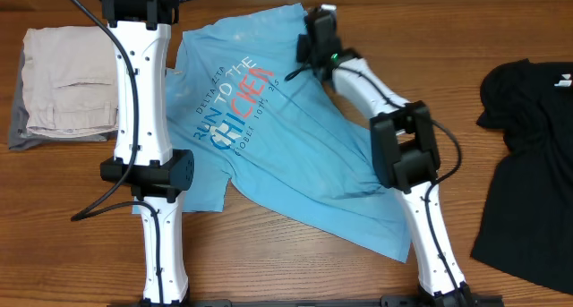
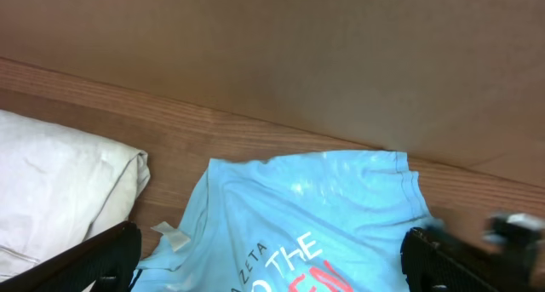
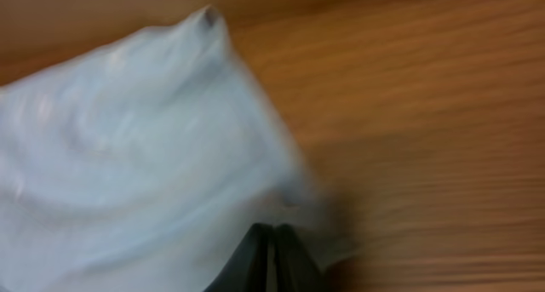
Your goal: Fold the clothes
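Well, the light blue short-sleeved T-shirt [image 1: 295, 155] with lettering lies spread across the middle of the brown wooden table [image 1: 269, 253]. At its 12 o'clock edge the right gripper [image 3: 272, 241] is clamped on its fabric; the left gripper [image 2: 268, 258] gapes wide at 11 o'clock.

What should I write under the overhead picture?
A light blue lettered T-shirt spread on a wooden table, between folded beige cloth and a black garment.

A light blue short-sleeved T-shirt [image 1: 295, 137] lies chest up on the wooden table [image 1: 295, 267] — spread mostly flat and set on a slant, collar end toward the left, hem toward the near right. White, dark blue and red lettering [image 1: 231, 106] crosses the chest. At the far edge, one sleeve bunches up in a soft peak.
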